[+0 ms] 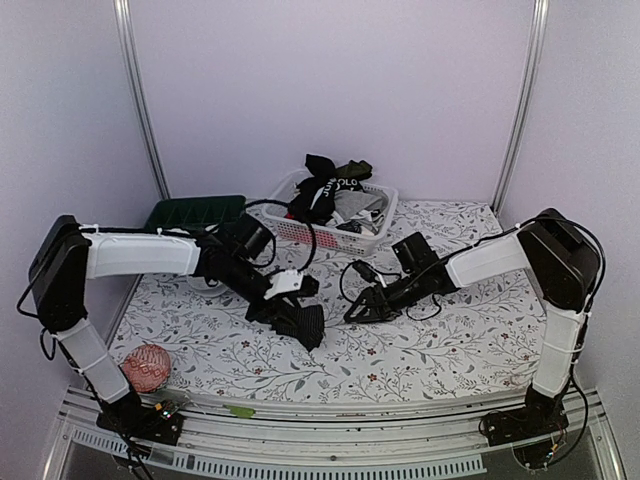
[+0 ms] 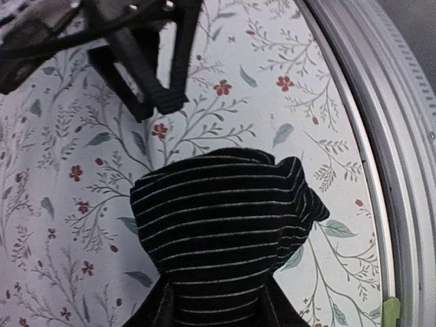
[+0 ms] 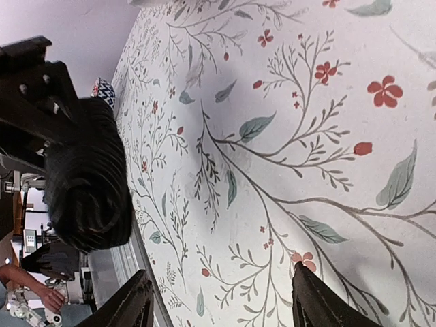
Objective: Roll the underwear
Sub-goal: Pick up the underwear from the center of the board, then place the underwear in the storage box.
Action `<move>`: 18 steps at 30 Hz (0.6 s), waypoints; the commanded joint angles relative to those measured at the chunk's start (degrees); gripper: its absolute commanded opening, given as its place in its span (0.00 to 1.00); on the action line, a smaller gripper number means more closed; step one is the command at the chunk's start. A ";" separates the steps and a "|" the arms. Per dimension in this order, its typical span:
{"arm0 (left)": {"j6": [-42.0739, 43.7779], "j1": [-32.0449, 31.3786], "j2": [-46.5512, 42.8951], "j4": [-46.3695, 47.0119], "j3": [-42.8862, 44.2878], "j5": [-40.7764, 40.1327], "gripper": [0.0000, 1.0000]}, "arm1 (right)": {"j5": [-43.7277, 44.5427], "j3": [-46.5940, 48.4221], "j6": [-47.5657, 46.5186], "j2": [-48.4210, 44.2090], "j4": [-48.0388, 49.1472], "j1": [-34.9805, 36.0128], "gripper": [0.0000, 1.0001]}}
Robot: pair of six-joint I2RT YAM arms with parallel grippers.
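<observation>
A black underwear with thin pale stripes is bunched into a roll above the flowered table. My left gripper is shut on its upper end, one finger on each side. In the top view this roll hangs at the left gripper, near the table's middle. My right gripper is open with only tablecloth between its fingers; it sits just right of the roll, apart from it. The right gripper rests low over the table. More underwear, black, white and grey, is piled in the basket.
A white lattice basket stands at the back centre, and a dark green tray lies to its left. A red patterned ball sits at the front left. The metal table rail runs close to the roll.
</observation>
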 commanded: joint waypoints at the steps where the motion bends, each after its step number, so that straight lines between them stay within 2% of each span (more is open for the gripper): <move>1: -8.25 8.29 -4.73 -9.18 9.51 8.13 0.00 | 5.11 -0.23 1.72 -6.01 -0.36 0.11 0.71; 5: -11.49 18.87 -4.09 -13.54 18.23 6.69 0.00 | 7.83 -0.15 2.84 -9.04 -0.77 0.10 0.78; 11: -18.42 36.03 2.68 -12.12 31.95 -7.85 0.00 | 9.88 0.13 4.41 -11.97 -2.15 0.11 0.94; 14: -23.57 41.80 7.36 -9.31 37.48 -17.20 0.00 | 11.57 0.24 4.39 -12.85 -3.84 0.10 0.97; 18: -27.77 45.79 12.62 -5.41 41.20 -26.87 0.00 | 12.93 0.40 4.02 -13.71 -5.72 0.13 0.99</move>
